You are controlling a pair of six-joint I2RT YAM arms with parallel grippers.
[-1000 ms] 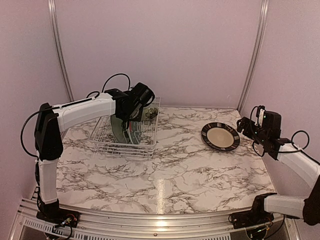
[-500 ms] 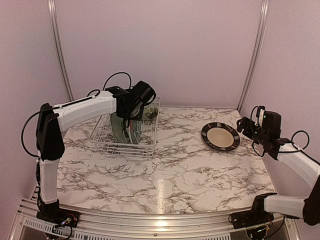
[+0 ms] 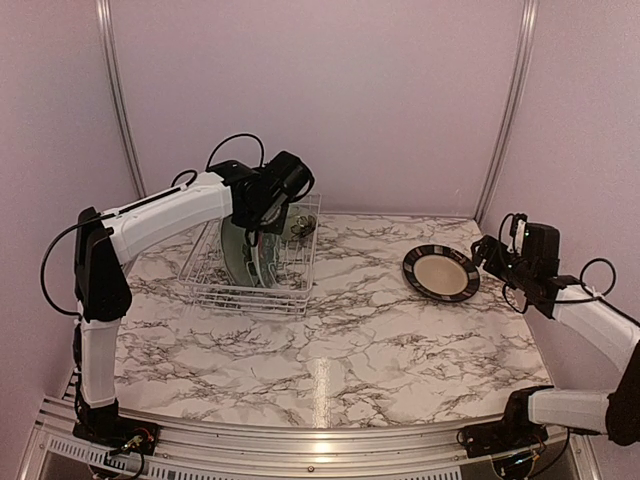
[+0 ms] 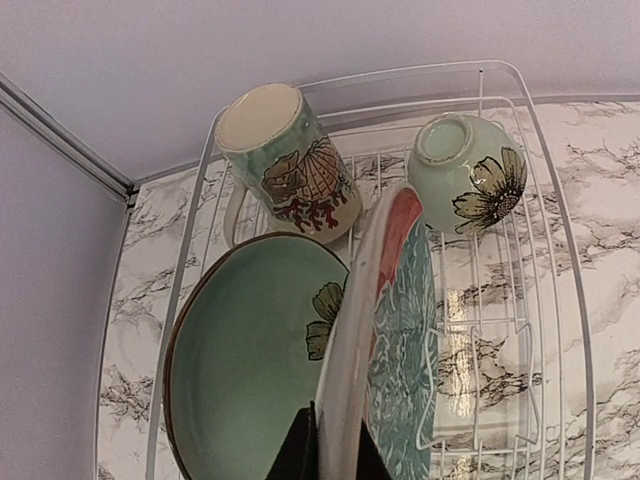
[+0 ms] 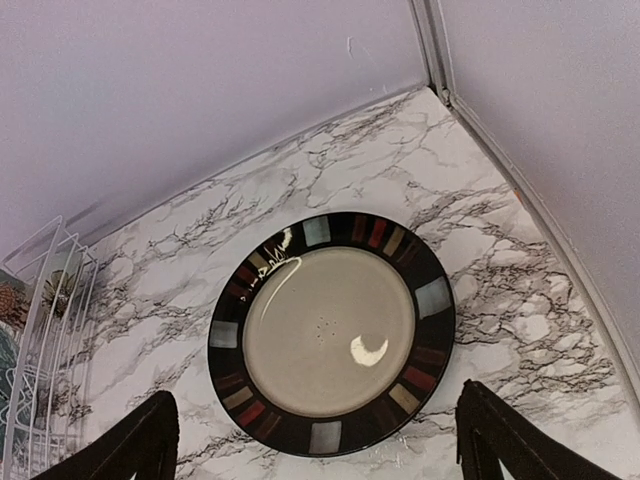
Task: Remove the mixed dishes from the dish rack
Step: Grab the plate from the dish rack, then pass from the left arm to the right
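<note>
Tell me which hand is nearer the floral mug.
Left. The left hand grips an upright patterned plate just in front of the mug; the right hand hangs far across the table, by the striped-rim plate.

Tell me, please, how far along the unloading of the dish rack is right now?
Done: the striped-rim plate lies flat on the table, with the open right gripper near it. In hand: the left gripper is shut on the rim of the red-and-teal plate, which stands upright in the dish rack. Left: the pale green plate, mug and small bowl, all in the rack.
</note>
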